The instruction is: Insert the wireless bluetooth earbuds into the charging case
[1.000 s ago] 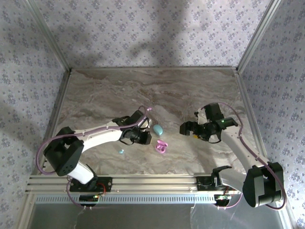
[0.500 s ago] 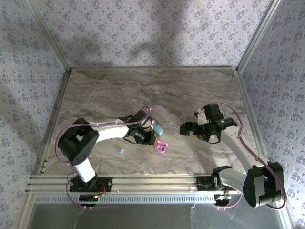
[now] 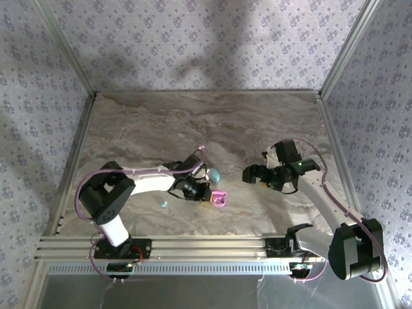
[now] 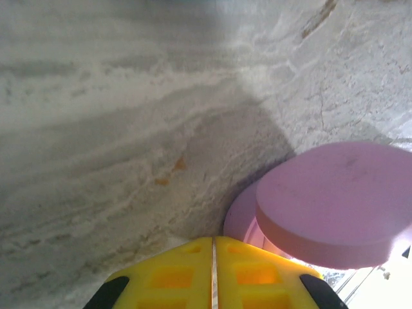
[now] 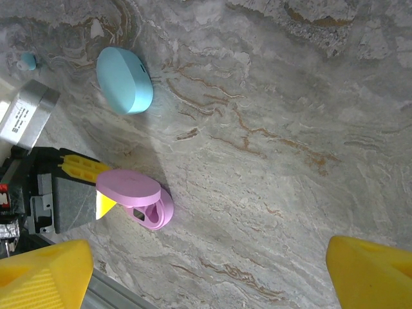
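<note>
Two arms low over the marble table [image 3: 141, 122]. Left gripper [image 3: 205, 193] stretched in from the left, elbow folded back near its base, yellow fingers [image 4: 187, 254] pressed flat together, tips just beside the open pink charging case [image 3: 219, 198] and under its lifted lid; contact there impossible to judge. Right gripper [image 3: 252, 174] held above the stone, well apart from both cases, jaws spread wide and empty. Blue case [image 3: 214, 174] closed, just behind the pink one. One light blue earbud [image 3: 163, 204] loose on the marble, left of the pink case, toward the front rail [image 3: 193, 244]. Broad open stone at the back and between the arms. Floral-patterned walls [image 3: 193, 45] on three sides, metal frame posts [image 3: 342, 51] at the corners.
</note>
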### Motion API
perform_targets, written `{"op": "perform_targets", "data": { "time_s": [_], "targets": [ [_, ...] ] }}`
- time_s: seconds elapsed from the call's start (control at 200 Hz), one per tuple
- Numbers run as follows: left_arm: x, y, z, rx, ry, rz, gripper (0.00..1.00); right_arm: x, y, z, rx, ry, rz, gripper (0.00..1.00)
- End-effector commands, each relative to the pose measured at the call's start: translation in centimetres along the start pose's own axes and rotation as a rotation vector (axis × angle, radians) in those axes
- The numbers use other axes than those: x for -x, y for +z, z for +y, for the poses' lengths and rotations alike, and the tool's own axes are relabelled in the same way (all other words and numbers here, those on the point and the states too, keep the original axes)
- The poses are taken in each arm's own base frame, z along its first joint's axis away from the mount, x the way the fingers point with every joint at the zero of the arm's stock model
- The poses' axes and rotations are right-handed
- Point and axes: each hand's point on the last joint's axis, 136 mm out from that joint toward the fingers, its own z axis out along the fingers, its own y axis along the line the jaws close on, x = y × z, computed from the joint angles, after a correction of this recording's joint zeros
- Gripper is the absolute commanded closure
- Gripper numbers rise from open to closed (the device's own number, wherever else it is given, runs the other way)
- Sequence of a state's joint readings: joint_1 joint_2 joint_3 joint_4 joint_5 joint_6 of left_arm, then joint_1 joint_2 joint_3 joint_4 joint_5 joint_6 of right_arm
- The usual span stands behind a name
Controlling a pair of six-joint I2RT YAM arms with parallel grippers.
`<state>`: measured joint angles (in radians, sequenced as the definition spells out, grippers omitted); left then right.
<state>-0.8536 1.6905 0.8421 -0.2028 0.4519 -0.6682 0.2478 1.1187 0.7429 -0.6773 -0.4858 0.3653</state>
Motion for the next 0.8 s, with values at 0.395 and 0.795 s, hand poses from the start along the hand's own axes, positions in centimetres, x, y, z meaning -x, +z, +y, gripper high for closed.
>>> {"op": "perform_targets", "data": {
  "time_s": [0.395, 0.795],
  "targets": [
    [0.1, -5.3, -1.5, 0.038, 0.016, -0.171, 0.79, -0.6, -0.5, 0.2, -0.007, -0.020, 0.000, 0.04],
    [2.4, -14.6, -1.4, 0.052, 0.041, -0.383, 0.21, 0.9, -1.6, 1.8, 0.029, -0.034, -0.047, 0.02]
  ]
}}
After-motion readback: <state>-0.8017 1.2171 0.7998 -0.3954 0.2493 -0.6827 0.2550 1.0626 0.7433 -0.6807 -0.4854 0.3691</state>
